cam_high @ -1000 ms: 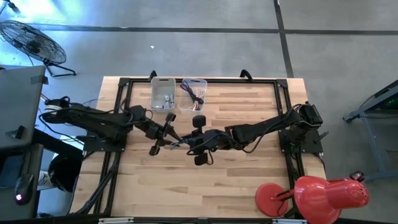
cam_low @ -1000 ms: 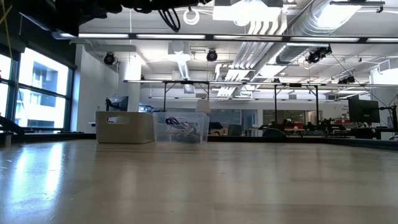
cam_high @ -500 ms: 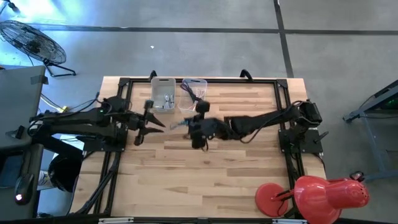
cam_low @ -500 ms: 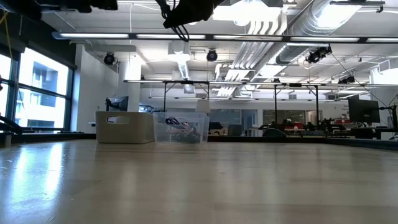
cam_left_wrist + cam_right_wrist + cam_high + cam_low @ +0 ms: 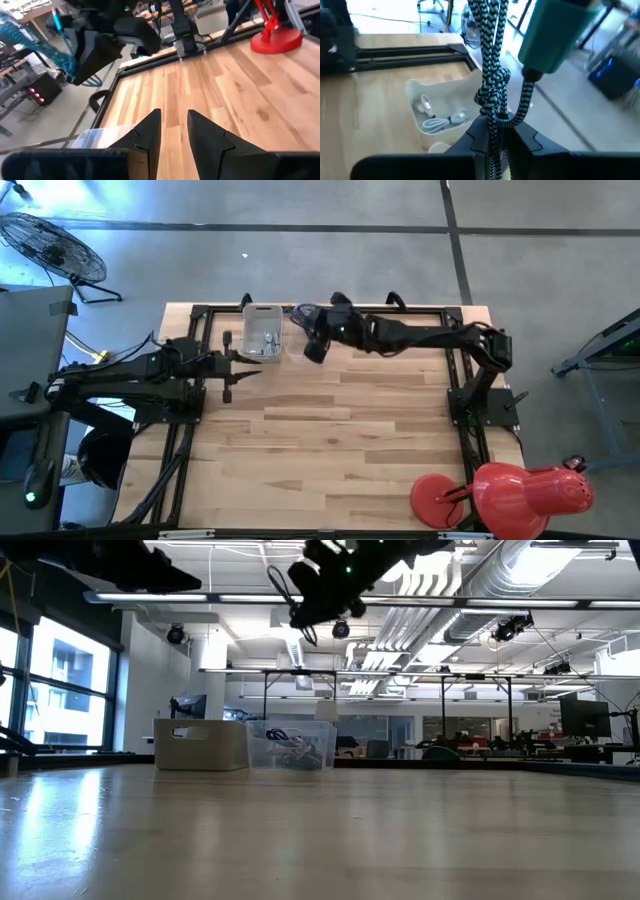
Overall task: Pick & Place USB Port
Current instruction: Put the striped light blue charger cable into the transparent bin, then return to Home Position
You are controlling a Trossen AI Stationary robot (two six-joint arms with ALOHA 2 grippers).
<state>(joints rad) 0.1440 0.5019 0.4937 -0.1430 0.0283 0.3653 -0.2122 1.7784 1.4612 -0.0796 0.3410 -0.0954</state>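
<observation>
1. The right gripper (image 5: 312,348) reaches across the far edge of the wooden table (image 5: 330,430), hanging above the clear bin (image 5: 312,326); in the low view it sits high over that bin (image 5: 292,745).
2. Its fingers (image 5: 479,136) are pinched on a braided teal-and-black USB cable (image 5: 492,70), which runs out from between them in a knotted bundle.
3. The cable's teal plug housing (image 5: 559,31) stands just beyond the fingertips, off to one side of the bundle, clear of the table.
4. Past the right gripper, further from the held cable, lies the opaque white bin (image 5: 442,107), with a pale cable (image 5: 436,121) coiled inside it.
5. In the high view the white bin (image 5: 262,332) sits just beside the clear bin, and both lie close under the right gripper.
6. The left gripper (image 5: 229,370) waits near the white bin on the table's left side; its fingers (image 5: 146,134) are slightly parted with nothing between them.
7. A red desk lamp (image 5: 520,488) stands at the near right corner, well apart from both grippers.
</observation>
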